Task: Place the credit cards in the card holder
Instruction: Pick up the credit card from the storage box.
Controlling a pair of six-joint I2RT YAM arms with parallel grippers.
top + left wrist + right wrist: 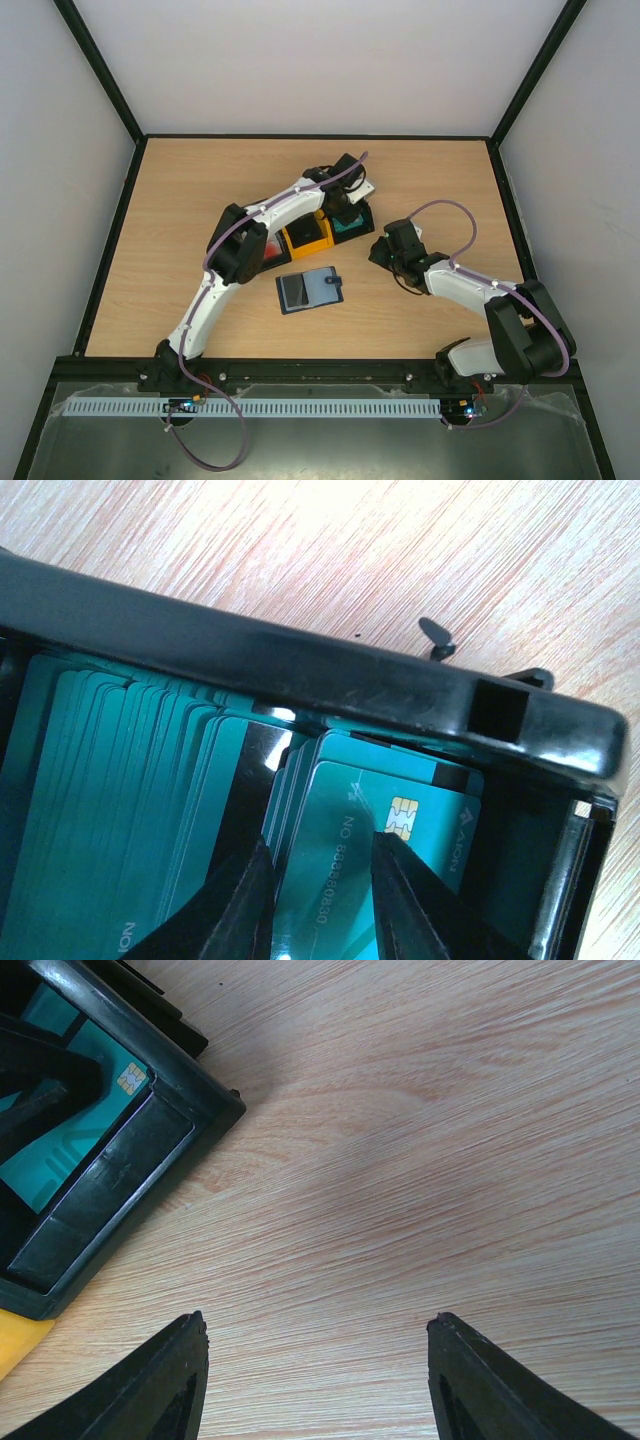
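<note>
Light wood-grain table [200, 200] inside a white-walled booth. The black open-top plastic bin [300, 670] near mid-table holds a packed, leaning row of teal plastic credit cards [120, 780] standing on edge (count not readable). The left gripper [320, 848] is down inside that bin. Its fingers are narrowly spread, one on each side of the front chip card [420, 825] and maybe a card behind it; can't tell if the pads press yet.

To pick well: get one card only between the fingers, squeeze its flat faces, then lift straight up past the bin's rim so the neighbours don't drag out.

The yellow open-top bin [305, 238] touches the black bin on its left in the top view; its contents are hidden by the arm. The light blue folding card holder [310, 290] lies open and flat just robot-side of the black bin. The right gripper [318, 1322] hangs over bare wood just right of the black bin, fingers wide apart, holding nothing.
</note>
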